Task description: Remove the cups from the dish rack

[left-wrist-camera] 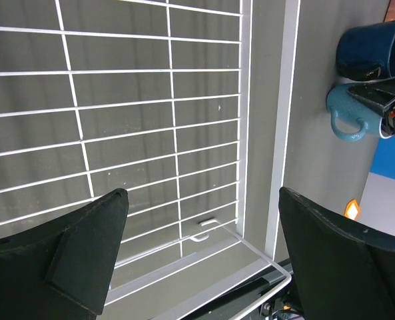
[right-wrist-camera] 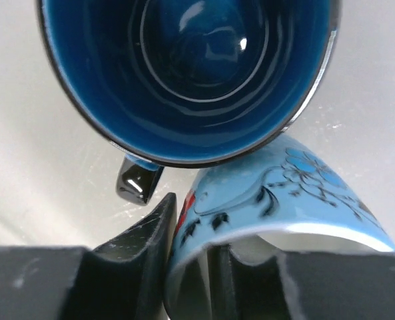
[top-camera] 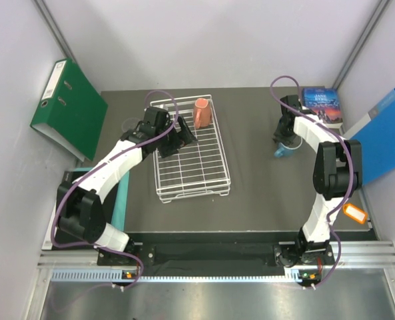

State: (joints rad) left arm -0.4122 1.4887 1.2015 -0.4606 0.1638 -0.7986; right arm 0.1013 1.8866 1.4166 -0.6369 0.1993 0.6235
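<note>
Hanging over the dish rack point(top-camera: 197, 170), my left tool point(left-wrist-camera: 202, 200) has its 2 fingers spread wide with nothing between them but bare wire grid. In the left wrist view the rack's right rim point(left-wrist-camera: 244, 100) runs just beside that tool, and one of the rack's corners lies below the fingers. The orange mug point(top-camera: 202, 112) sits in the far right corner of the rack, apart from my left tool, with open grid between them.

My right tool point(right-wrist-camera: 192, 230) is well to the right of the rack, out on the surface point(top-camera: 257, 193), and is opening to let go of the light-blue mug point(right-wrist-camera: 284, 193). 1 finger lies against the outside of the mug's wall and the other is inside, with the rim loose between them. The dark-blue mug point(right-wrist-camera: 190, 73) stands upright just beyond it, mouth up. Their rims are so close that I cannot tell whether they touch, so there is little room on that side.

A wide strip of bare surface separates the rack's right edge from both mugs. A book point(top-camera: 322, 103) and a blue folder point(top-camera: 380, 137) crowd the right wall behind my right arm, and a green binder point(top-camera: 67, 110) leans at the far left.
</note>
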